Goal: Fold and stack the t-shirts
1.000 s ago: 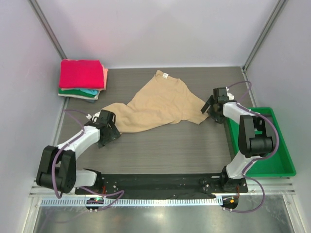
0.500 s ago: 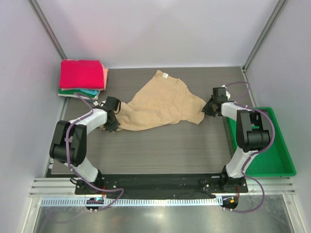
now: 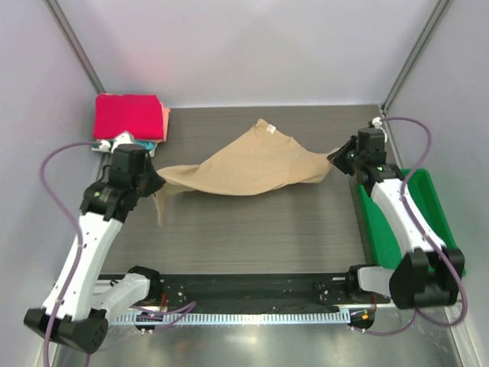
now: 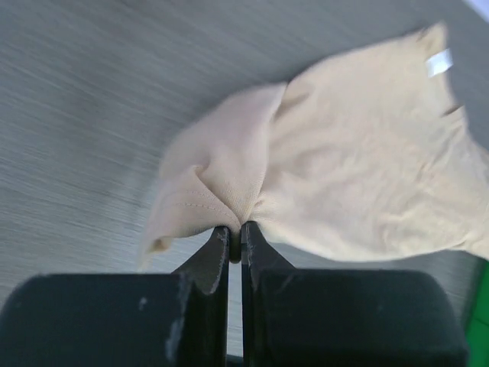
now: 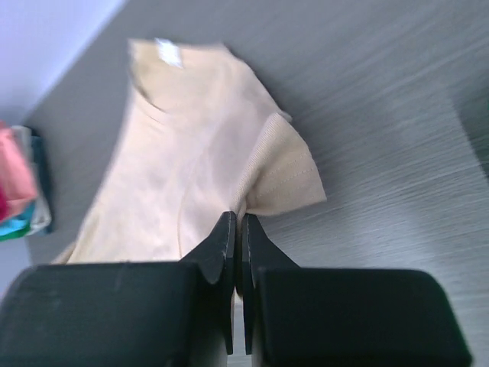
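A tan t-shirt (image 3: 248, 168) hangs stretched above the table between both arms, its collar tag toward the back. My left gripper (image 3: 150, 177) is shut on the shirt's left end, and cloth bunches at its tips (image 4: 235, 227). My right gripper (image 3: 338, 155) is shut on the right end by a sleeve (image 5: 284, 176), the tan t-shirt (image 5: 183, 153) spreading away from it. A corner of cloth dangles below the left grip. Folded t-shirts (image 3: 128, 117), pink-red on top with salmon, teal and green beneath, sit stacked at the back left.
A green plastic tray (image 3: 428, 229) lies along the right side of the table, under the right arm. White walls close the back and sides. The folded stack (image 5: 19, 191) shows at the left edge of the right wrist view.
Both grippers closed on the ends of the tan shirt and rose, lifting and stretching it off the table. The left arm swung up and left; the right moved back and up.
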Controlling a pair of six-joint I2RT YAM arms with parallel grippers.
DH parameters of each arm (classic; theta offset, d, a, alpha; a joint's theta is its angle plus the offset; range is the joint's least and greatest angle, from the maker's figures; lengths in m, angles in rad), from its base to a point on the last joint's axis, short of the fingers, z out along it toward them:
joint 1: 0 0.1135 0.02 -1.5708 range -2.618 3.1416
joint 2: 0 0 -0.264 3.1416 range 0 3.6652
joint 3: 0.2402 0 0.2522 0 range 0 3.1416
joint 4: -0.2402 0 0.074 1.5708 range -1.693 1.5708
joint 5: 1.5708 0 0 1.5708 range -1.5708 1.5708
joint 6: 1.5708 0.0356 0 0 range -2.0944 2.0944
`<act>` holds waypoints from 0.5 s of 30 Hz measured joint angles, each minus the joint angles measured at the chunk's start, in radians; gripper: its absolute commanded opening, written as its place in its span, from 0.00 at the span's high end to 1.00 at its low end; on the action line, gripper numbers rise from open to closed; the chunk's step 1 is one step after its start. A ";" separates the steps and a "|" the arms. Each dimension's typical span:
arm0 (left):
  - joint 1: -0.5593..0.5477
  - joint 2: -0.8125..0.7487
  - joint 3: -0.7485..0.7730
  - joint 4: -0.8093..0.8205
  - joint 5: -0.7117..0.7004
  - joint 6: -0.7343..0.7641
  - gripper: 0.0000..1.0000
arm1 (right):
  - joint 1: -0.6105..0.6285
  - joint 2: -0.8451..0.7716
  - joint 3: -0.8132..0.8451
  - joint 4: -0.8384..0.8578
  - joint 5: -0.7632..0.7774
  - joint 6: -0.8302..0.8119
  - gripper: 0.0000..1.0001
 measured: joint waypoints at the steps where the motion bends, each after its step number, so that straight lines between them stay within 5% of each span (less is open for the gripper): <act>1: 0.000 -0.014 0.047 -0.029 0.005 0.003 1.00 | 0.001 -0.048 0.018 -0.029 0.003 -0.002 0.99; 6: 0.026 0.003 0.214 -0.157 0.020 0.064 1.00 | 0.002 -0.175 0.160 -0.145 0.037 -0.010 0.99; 10: 0.184 0.200 0.277 -0.152 0.140 0.136 0.95 | 0.002 -0.065 0.309 -0.182 0.048 -0.032 0.99; 14: 0.316 0.587 0.369 -0.113 0.234 0.190 0.59 | 0.002 0.175 0.471 -0.187 0.051 -0.052 0.99; 15: 0.325 0.658 0.370 -0.087 0.242 0.192 0.41 | 0.002 0.245 0.495 -0.187 0.050 -0.057 0.99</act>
